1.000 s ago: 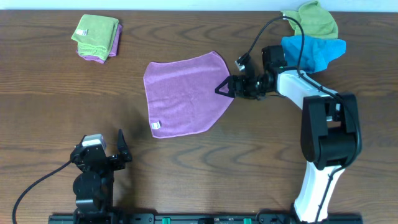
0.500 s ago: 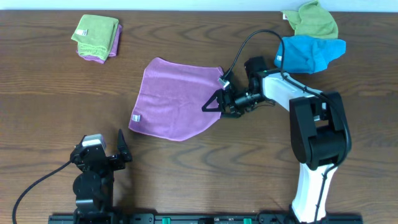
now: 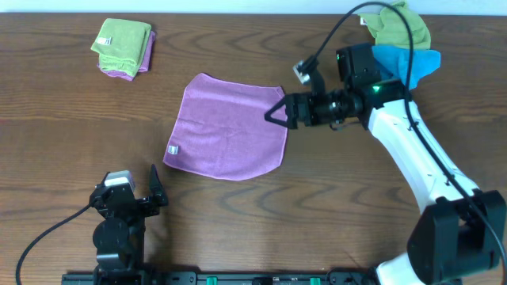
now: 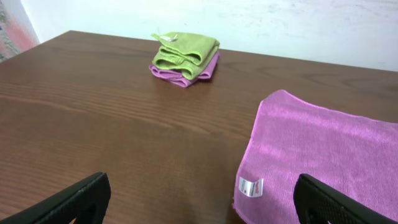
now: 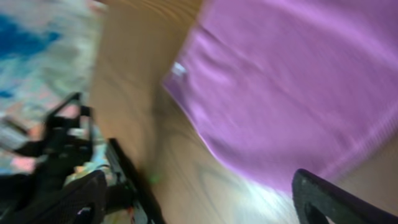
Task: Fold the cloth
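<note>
Right hand [image 3: 274,113] released cloth [image 3: 226,127]; wrist view: fingers [image 5: 336,196] apart.

Three cameras are sharing one cloth [image 3: 230,127].
The overhead one is looking straight down on the table [image 3: 47,142]; the left wrist one is sitting low at the near edge, facing the far wall [image 4: 280,25] past the cloth and the folded stack [image 4: 185,56]; the right wrist one is hanging close, blurred, facing back across the cloth toward the left arm [image 5: 62,146].
</note>
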Controlling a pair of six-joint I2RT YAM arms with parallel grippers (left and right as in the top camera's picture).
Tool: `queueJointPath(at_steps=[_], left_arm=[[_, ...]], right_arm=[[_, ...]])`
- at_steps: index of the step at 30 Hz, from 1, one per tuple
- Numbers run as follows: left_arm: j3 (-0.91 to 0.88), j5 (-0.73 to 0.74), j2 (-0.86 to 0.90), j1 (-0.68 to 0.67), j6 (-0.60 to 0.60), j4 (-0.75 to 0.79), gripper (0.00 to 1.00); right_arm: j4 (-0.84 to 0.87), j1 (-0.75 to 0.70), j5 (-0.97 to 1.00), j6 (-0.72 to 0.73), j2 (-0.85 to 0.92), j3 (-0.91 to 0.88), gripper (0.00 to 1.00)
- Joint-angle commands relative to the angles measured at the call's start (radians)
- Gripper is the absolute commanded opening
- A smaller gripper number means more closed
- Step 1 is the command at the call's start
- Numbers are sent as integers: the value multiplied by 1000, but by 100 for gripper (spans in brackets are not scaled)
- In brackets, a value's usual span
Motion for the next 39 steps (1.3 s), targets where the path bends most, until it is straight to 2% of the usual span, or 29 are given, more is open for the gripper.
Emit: queueJointPath(at_steps=[1,6,10,14,18,23,28,33,39], left_arm=[[-25,-14,-5,6,7,-8,95],[-25,-14,-5,6,7,-8,95],[-25,-14,-5,6,7,-8,95],[-25,-14,-5,6,7,-8,95],[-25,-14,-5,6,7,-8,96],[-25,-14,-5,6,7,-8,95],[-25,-14,-5,6,7,-8,95],[-25,-14,-5,6,7,-8,95],[-25,-14,-5,6,7,-8,95]], right_arm=[[-68,8,125,-6,39,-4,91],[-196,60,158,-57,43,-5,89],[-207,134,246,-65,44,-26,89],[-129,175,298,-45,44,-92,90],[-60,148,283,11,44,-197,89],[114,77,89,2,43,-330,90],[312,25,1,26,43,-470,95],[385,36,-8,58,43,-526,97],[563,47,-6,149,43,-555,99]])
